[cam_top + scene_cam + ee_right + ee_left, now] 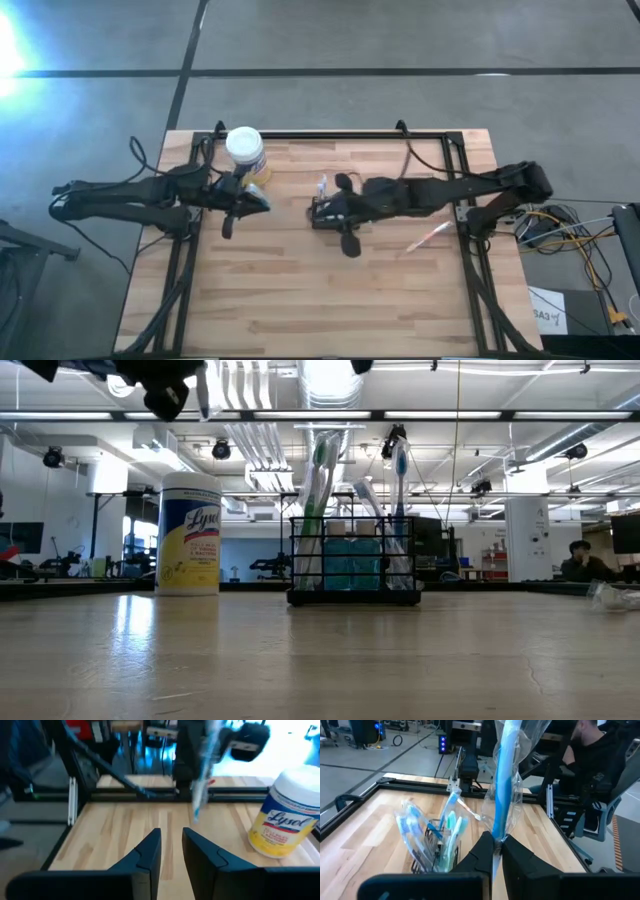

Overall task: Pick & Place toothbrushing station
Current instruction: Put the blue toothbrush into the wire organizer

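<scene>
The station [330, 208], a black slotted holder with toothbrushes standing in it, sits on the table [300, 300] near the middle, under the right gripper [322, 212]; the near half of the board is bare wood, and a metal frame [330, 134] runs along the far and side edges. The left gripper [496, 851] is clenched on a blue toothbrush [503, 785] in clear wrap, held up beside the jar [245, 150] near the far edge. The right wrist view shows that gripper's fingers [150, 851] slightly parted with nothing between them, and the low view shows the holder's base flat on the wood.
</scene>
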Action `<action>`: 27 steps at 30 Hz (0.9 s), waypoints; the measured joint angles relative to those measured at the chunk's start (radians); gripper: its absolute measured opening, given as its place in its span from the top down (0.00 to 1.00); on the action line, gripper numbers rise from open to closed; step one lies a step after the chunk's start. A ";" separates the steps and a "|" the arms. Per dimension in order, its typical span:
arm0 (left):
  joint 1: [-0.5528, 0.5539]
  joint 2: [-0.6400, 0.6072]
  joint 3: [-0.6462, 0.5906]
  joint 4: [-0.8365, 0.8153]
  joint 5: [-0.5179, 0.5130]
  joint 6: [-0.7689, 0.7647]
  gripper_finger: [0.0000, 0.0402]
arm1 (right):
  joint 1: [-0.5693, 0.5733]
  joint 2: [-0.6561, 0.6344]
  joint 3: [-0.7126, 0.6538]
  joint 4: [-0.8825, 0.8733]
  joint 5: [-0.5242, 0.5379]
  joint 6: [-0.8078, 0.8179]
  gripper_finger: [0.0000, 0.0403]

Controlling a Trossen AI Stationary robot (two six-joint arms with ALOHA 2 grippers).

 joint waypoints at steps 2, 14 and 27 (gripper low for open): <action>-0.002 -0.030 -0.023 -0.007 0.000 -0.002 0.95 | -0.006 -0.044 -0.097 0.107 0.000 0.009 0.82; -0.003 -0.117 -0.127 -0.018 0.000 0.005 0.95 | -0.001 -0.278 -0.567 0.592 0.001 0.030 0.82; -0.004 -0.152 -0.129 -0.110 0.006 0.066 0.95 | -0.002 -0.419 -0.821 0.749 0.001 0.039 0.84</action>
